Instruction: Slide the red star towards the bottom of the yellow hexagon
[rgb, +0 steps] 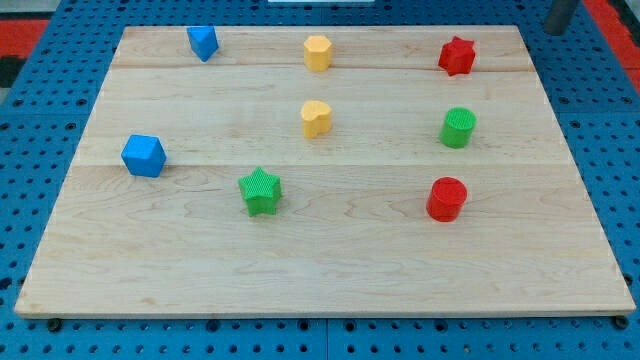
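Blue pegboard (40, 150) is surrounding the wooden board (330, 260) on all sides. My tip is sitting at the view's top right corner (556, 30), just off the board's edge; with no gripper fitted, the rod is holding nothing. Nearest to it, the red star (456, 56) is resting near the board's top right. Further left along the top row, the yellow hexagon (317, 52) is standing well apart from the star, with the yellow heart (316, 118) lying below it.

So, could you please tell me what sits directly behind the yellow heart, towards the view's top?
The yellow hexagon stands behind the yellow heart, apart from it, with bare wooden board between them. Nothing is covered.
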